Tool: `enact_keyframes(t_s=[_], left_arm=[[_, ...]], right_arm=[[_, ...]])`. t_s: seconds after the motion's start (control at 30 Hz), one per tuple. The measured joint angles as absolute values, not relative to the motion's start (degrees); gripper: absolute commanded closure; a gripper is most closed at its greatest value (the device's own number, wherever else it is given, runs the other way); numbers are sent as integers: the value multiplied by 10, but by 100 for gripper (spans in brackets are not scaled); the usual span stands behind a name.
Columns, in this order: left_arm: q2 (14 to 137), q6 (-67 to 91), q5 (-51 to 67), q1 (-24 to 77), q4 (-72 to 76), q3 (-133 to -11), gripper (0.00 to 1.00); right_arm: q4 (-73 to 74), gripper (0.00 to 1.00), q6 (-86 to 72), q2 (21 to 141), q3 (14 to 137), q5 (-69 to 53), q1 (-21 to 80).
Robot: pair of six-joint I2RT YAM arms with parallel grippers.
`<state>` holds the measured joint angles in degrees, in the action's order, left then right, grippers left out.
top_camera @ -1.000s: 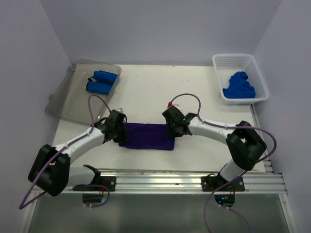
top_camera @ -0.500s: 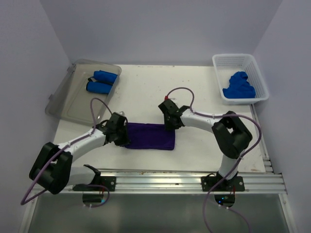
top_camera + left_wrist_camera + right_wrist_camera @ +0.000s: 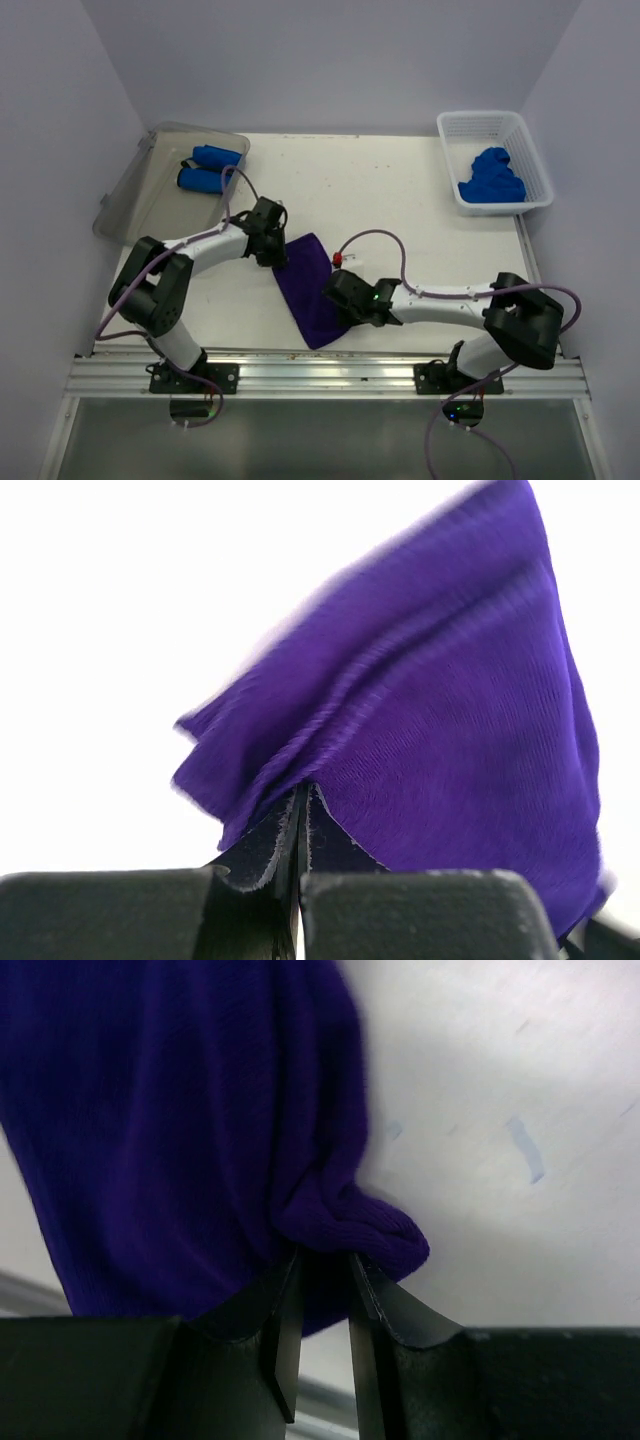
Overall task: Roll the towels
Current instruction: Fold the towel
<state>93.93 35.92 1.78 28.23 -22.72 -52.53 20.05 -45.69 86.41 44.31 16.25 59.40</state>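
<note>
At the near middle of the table [image 3: 420,215], between the two arms: purple towel [image 3: 312,290], drawn out as a slanted strip from far left to near right. Far end pinched in the left gripper [image 3: 272,243], jaws pressed fully together on a corner. From the left wrist, purple towel [image 3: 440,700] fanning away from the closed tips in soft ridges. Near end under the right gripper [image 3: 345,300], jaws part open and resting on a bunched fold of the purple towel [image 3: 170,1110]. Hard to say from above whether the middle of the cloth lies on the table or hangs just clear of it.

Elsewhere: two rolled blue towels [image 3: 208,168] side by side in the grey tray [image 3: 140,205] at far left; a heap of loose blue towels [image 3: 492,178] in the white basket [image 3: 530,150] at far right.

Step in hand, by the look of it: carrying and straightening the purple towel ahead of rolling. No roll begun yet; cloth creased, not flat.

Next move, as a judgement: close the right gripper on the near end, lower both ends together under light tension, lay the strip flat and square on bare table, then free one end and start a tight turn from it. Calls for matched motion of both arms; otherwise slack, twist or a lopsided roll.
</note>
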Motion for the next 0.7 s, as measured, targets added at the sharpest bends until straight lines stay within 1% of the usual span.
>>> enact_keyframes(t_s=[0.13, 0.23, 0.37, 0.5, 0.6, 0.63, 0.7], left_arm=[[982, 338, 18, 287, -235, -580, 100], [1002, 321, 6, 290, -247, -623, 100], [1000, 305, -7, 290, -261, -666, 100], [970, 304, -6, 291, -270, -669, 100], [924, 312, -6, 294, -277, -656, 100], [899, 321, -6, 297, -275, -644, 100], [840, 337, 1, 302, -270, -610, 100]], right_arm=[[230, 73, -519, 837, 435, 154, 681], [267, 71, -539, 814, 440, 157, 702], [314, 69, -542, 787, 461, 189, 698], [340, 70, -519, 802, 512, 211, 682], [340, 74, -488, 842, 563, 216, 651], [335, 78, -477, 855, 576, 215, 637], [327, 80, -454, 880, 595, 210, 609]])
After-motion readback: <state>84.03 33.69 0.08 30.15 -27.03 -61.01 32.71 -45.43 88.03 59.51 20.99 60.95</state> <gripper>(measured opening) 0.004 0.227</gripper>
